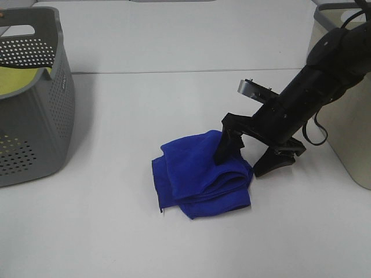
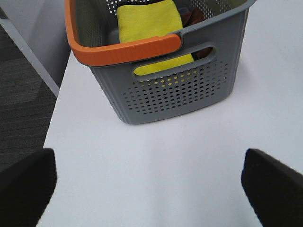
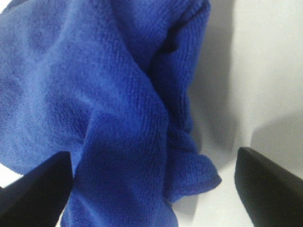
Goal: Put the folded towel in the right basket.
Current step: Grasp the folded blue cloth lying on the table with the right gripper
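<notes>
1. Overhead view: the folded blue terry towel (image 1: 203, 176) lies on the white counter (image 1: 174, 46), lower centre of frame, outside both baskets.
2. The beige plastic right basket (image 1: 351, 139) is cut off by the right edge of frame. It is near the towel and not touching it.
3. My right pincer (image 1: 239, 165) is down at the towel's right edge with its jaws spread apart and nothing clamped. One black finger (image 1: 227, 145) is over the towel's upper right fold. The other is just off the cloth, above bare counter.
4. Right wrist view agrees: towel (image 3: 104, 104) fills most of the gap and the pincer (image 3: 156, 189) is wide apart.
5. My left pincer (image 2: 151, 194) shows only in its own wrist view. Its jaws are wide apart over bare counter and it holds nothing.
6. The grey perforated plastic basket (image 1: 40, 116) sits at the left edge of frame, well apart from the towel. A folded yellow cloth (image 2: 149, 21) lies inside it, and the left wrist view shows its orange handle (image 2: 128, 49).
</notes>
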Robot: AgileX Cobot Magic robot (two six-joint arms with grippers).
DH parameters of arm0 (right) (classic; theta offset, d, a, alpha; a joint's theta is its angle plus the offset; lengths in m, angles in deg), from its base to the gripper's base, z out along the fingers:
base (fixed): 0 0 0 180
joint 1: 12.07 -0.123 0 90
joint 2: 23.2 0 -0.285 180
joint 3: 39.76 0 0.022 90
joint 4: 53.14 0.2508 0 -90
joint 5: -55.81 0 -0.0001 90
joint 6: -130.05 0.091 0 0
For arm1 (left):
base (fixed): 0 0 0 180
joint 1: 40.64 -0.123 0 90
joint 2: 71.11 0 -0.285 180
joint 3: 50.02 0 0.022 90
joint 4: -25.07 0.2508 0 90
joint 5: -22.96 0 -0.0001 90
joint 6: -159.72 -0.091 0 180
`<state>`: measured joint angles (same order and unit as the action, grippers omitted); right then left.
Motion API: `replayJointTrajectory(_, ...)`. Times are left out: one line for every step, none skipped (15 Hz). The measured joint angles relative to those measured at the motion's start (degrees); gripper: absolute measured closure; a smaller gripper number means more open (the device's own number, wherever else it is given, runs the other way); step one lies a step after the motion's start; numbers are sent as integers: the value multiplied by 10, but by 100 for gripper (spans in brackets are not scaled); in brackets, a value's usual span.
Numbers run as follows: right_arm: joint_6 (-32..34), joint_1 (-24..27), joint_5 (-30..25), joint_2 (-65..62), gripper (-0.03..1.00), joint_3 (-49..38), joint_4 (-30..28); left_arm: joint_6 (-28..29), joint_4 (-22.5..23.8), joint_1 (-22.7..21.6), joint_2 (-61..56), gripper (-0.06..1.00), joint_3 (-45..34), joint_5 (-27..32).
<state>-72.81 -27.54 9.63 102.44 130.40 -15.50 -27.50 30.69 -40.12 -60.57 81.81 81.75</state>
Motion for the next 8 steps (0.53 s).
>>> replayJointTrajectory(1,0,0,5,8,0,8,0,0,0,0,-4,0,0)
replayJointTrajectory(1,0,0,10,8,0,21,0,0,0,0,-4,0,0)
replayJointTrajectory(1,-5,2,15,8,0,32,0,0,0,0,-4,0,0)
replayJointTrajectory(3,-13,5,19,8,0,36,0,0,0,0,-4,0,0)
replayJointTrajectory(5,-28,11,23,8,3,40,0,0,0,0,-4,0,0)
replayJointTrajectory(7,-47,17,26,8,5,42,0,0,0,0,-4,0,0)
replayJointTrajectory(13,-64,21,29,8,6,46,0,0,0,0,-4,0,0)
replayJointTrajectory(21,-79,28,33,11,7,48,0,0,0,0,-4,0,0)
